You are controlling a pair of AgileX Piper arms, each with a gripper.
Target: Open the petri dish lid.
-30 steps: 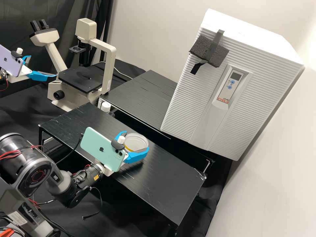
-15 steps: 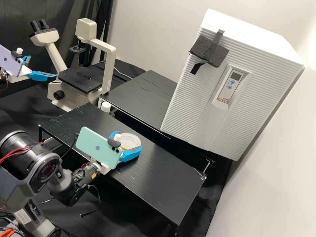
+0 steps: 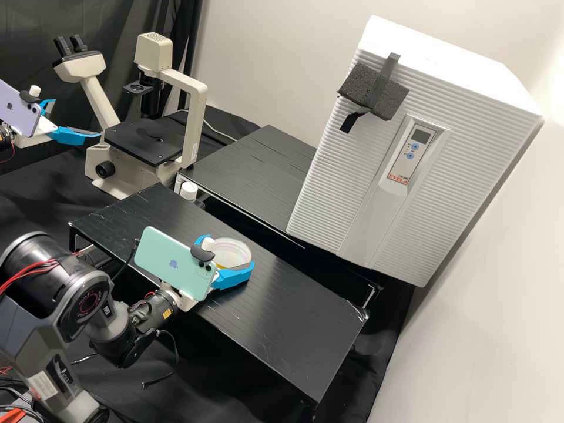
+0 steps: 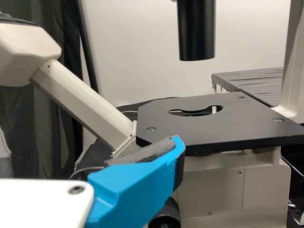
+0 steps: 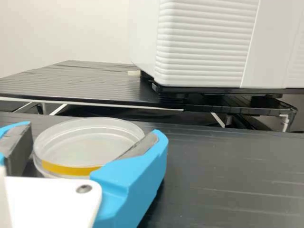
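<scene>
Petri dish (image 3: 234, 252) sits pinched in the right pincer (image 5: 93, 130), at ten and five o'clock in the high view, likely steadying it for opening.

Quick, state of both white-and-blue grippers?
Left gripper: open, empty.
Right gripper: closed on the round clear petri dish with a yellow band.

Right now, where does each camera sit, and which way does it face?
High view: fixed off the arms, facing forward and down on the bench; shows both arms.
Left wrist view: on the left wrist, facing the microscope; shows one blue finger.
Right wrist view: on the right wrist, facing the petri dish and white cabinet; shows both fingers.
High and right wrist views share dish and cabinet.
</scene>
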